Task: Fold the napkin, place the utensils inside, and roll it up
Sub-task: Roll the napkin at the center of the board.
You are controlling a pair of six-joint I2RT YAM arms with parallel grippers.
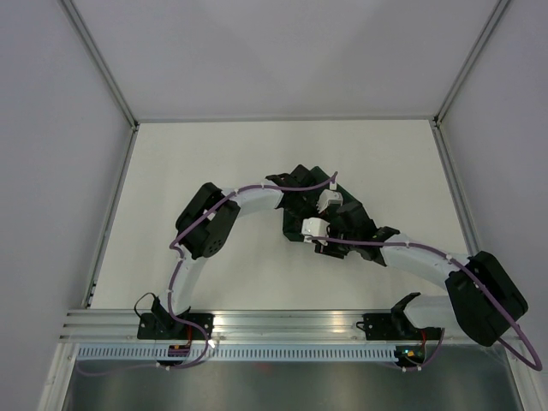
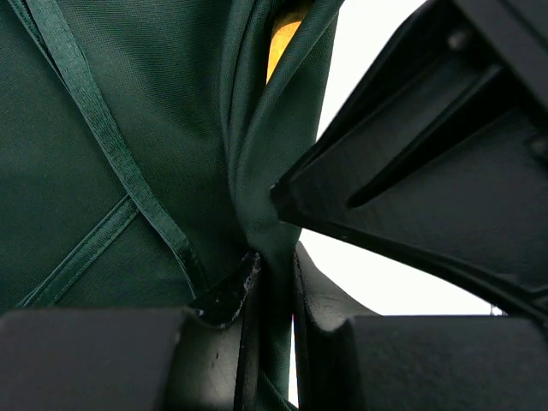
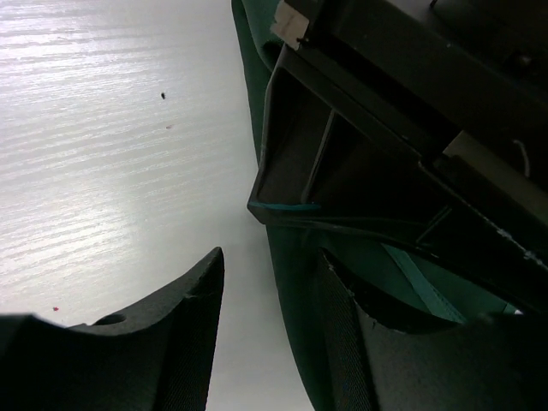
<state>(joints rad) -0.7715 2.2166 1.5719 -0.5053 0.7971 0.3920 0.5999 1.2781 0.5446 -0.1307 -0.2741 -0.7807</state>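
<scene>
The dark green napkin (image 1: pixel 295 214) lies bunched at the table's middle, under both wrists. My left gripper (image 2: pixel 274 265) is shut on a vertical fold of the napkin (image 2: pixel 128 154). A yellow piece (image 2: pixel 282 34), likely a utensil, peeks from the fold above. My right gripper (image 3: pixel 272 257) is open. Its left finger is over bare table and its right finger is against the napkin's edge (image 3: pixel 295 282). In the top view the left gripper (image 1: pixel 342 212) and right gripper (image 1: pixel 300 231) are close together and mostly hidden by the wrists.
The white table (image 1: pixel 214 163) is bounded by grey walls and a metal rail (image 1: pixel 282 321) at the near edge. In the right wrist view the left gripper's black body (image 3: pixel 411 128) is directly ahead. In the left wrist view the right gripper's body (image 2: pixel 445 163) crowds the right.
</scene>
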